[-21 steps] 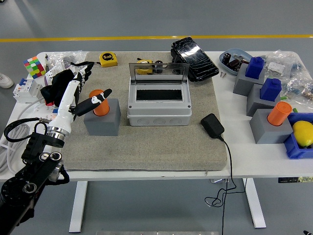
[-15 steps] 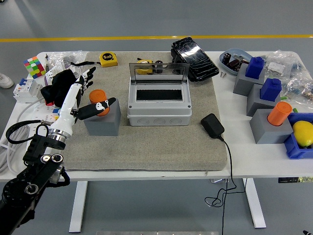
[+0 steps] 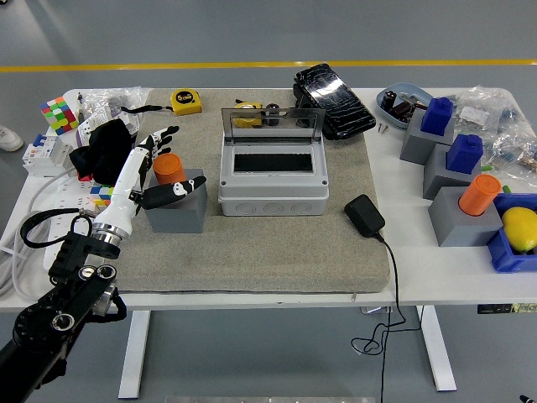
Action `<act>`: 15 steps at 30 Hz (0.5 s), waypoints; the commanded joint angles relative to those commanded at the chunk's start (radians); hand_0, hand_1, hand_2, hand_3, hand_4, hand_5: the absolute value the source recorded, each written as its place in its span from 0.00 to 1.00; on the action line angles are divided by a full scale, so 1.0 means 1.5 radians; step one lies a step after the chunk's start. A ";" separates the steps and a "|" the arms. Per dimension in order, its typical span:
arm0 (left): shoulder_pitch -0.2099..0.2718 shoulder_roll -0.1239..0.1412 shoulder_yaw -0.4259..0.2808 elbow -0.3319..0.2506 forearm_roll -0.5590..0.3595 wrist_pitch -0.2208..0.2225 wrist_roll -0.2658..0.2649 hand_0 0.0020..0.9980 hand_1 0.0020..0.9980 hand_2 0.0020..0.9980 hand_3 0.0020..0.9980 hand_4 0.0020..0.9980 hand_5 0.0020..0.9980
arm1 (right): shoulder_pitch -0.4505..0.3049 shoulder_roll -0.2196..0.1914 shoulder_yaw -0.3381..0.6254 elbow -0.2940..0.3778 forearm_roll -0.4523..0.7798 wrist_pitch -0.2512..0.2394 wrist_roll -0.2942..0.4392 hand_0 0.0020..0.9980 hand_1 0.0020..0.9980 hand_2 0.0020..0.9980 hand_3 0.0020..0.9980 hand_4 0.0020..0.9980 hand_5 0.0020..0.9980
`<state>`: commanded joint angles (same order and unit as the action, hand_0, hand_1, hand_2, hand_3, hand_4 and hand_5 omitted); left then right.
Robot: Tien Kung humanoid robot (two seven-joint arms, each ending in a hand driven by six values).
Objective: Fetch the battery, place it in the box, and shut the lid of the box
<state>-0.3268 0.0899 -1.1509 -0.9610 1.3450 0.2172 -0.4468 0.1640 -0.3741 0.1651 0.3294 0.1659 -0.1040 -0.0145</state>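
Left robot hand (image 3: pixel 155 172) spread around orange battery (image 3: pixel 168 168) standing in grey holder (image 3: pixel 176 210), not clamped; box (image 3: pixel 273 180) lid (image 3: pixel 272 122) upright, open.

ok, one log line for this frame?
phase: reach | left hand: open, fingers around orange battery in grey holder, no grasp yet | box: lid up, empty | right hand: not in view

Clutter around the grey felt mat (image 3: pixel 277 243)

Yellow tape measure (image 3: pixel 186 102) upper left; black power adapter (image 3: pixel 364 216) centre right; yellow lemon (image 3: pixel 520 228) in blue bin (image 3: pixel 506 255), far right.
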 joint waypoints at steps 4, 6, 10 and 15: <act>-0.005 -0.004 0.004 0.009 -0.012 0.001 -0.004 0.75 0.83 0.85 0.82 1.00 0.14 | 0.000 0.000 0.000 0.000 0.001 0.000 0.000 0.56 0.59 0.59 0.55 0.93 0.48; -0.006 -0.007 0.006 0.012 -0.021 0.002 -0.008 0.52 0.63 0.69 0.69 1.00 0.04 | -0.001 0.000 -0.001 0.000 0.001 0.000 0.000 0.56 0.59 0.59 0.55 0.93 0.48; -0.010 -0.011 0.008 0.018 -0.033 0.000 -0.009 0.52 0.63 0.69 0.69 1.00 0.04 | 0.000 0.000 -0.001 0.000 0.001 0.000 0.000 0.56 0.59 0.59 0.55 0.93 0.48; -0.015 -0.014 0.012 0.025 -0.049 0.001 -0.019 0.34 0.41 0.54 0.58 1.00 0.00 | 0.000 0.000 -0.001 0.000 0.002 0.000 0.000 0.56 0.59 0.59 0.55 0.93 0.48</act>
<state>-0.3492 0.0685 -1.1326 -0.9237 1.2717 0.2184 -0.4754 0.1646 -0.3743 0.1632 0.3296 0.1690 -0.1038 -0.0143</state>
